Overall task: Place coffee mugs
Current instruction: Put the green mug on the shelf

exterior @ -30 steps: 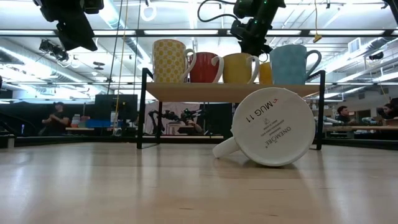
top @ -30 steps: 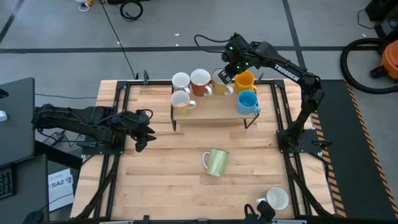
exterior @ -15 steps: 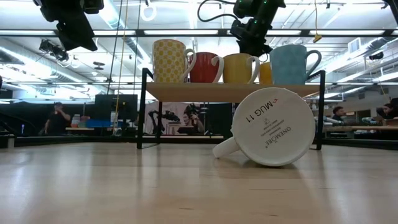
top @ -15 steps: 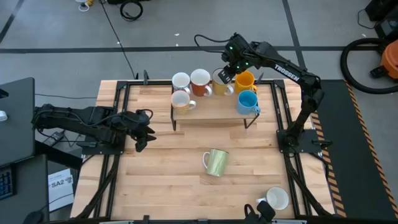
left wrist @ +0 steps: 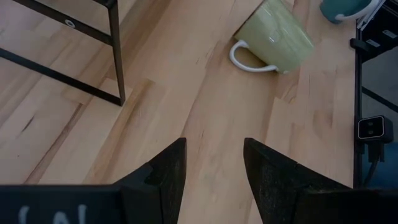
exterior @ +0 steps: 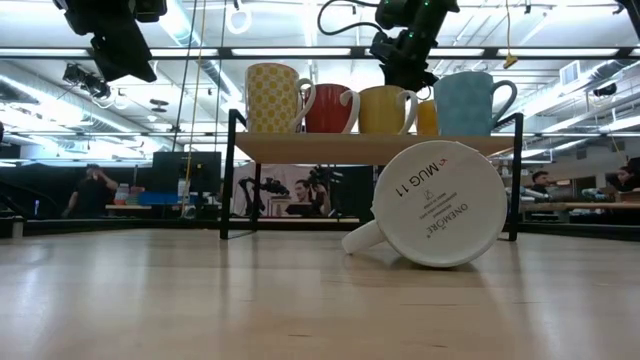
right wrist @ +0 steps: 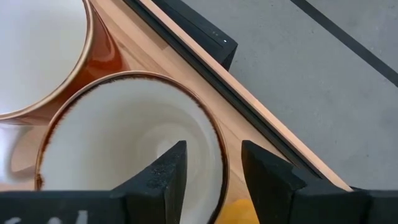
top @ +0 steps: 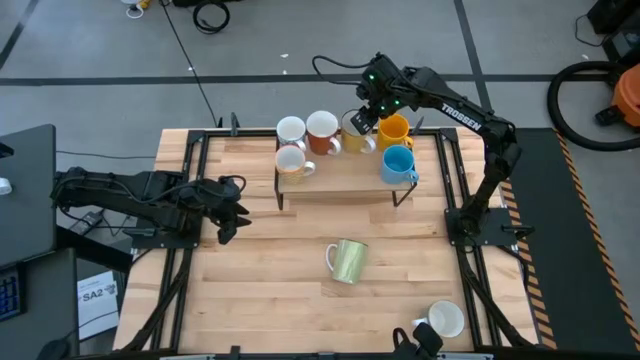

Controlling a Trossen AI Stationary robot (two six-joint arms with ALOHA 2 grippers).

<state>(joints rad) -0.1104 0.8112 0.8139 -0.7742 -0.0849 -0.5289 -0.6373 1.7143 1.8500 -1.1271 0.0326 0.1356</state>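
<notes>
Several mugs stand upright on a small raised wooden shelf at the table's far middle. My right gripper hangs open over a yellow mug in the shelf's far row. One finger is inside the mug's cream bowl and the other outside its brown rim, with space on both sides. A reddish-brown mug stands next to it. A pale green mug lies on its side on the table. My left gripper waits open near the left edge.
On the shelf also stand a white mug, a yellow-and-white patterned mug, an orange-yellow mug and a light blue mug. A teal mug sits at the near right corner. Black frame rails run along both table sides.
</notes>
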